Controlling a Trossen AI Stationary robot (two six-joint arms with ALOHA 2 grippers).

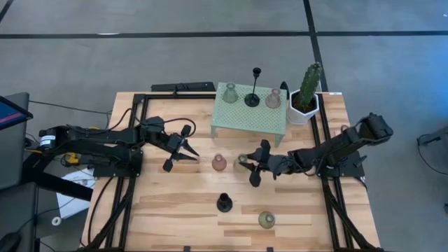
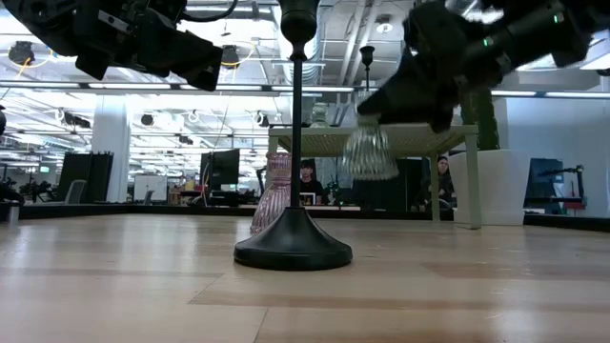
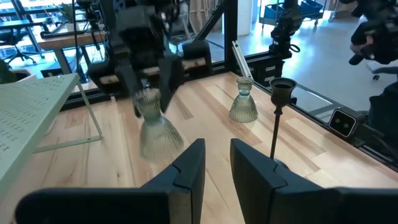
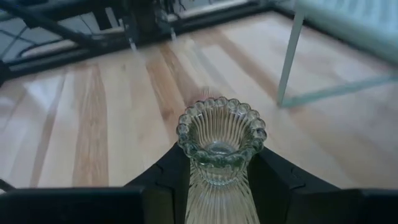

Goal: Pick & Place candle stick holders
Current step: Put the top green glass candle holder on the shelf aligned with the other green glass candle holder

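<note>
Holding a clear ribbed glass holder (image 4: pixel 221 149) upright off the tabletop, the right gripper (image 1: pixel 246 163) is clamped round its neck; the mesh stand (image 1: pixel 249 120) lies at 12 o'clock, close. Left gripper (image 1: pixel 183 148), nrly closed, empty, is farther.

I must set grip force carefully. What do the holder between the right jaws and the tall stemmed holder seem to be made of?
Ribbed holder: apparently clear pressed glass, glossy, since the wood shows through it. Tall black candlestick: probably painted metal, opaque with a satin sheen; uncertain.

Colours on the pale wood counter (image 1: pixel 175 210)
Mint-green mesh stand (image 1: pixel 249 119); ribbed dull-green holder (image 4: pixel 219 143); dusty pink holder (image 1: pixel 219 163); black stem holder (image 2: pixel 294 238).
</note>
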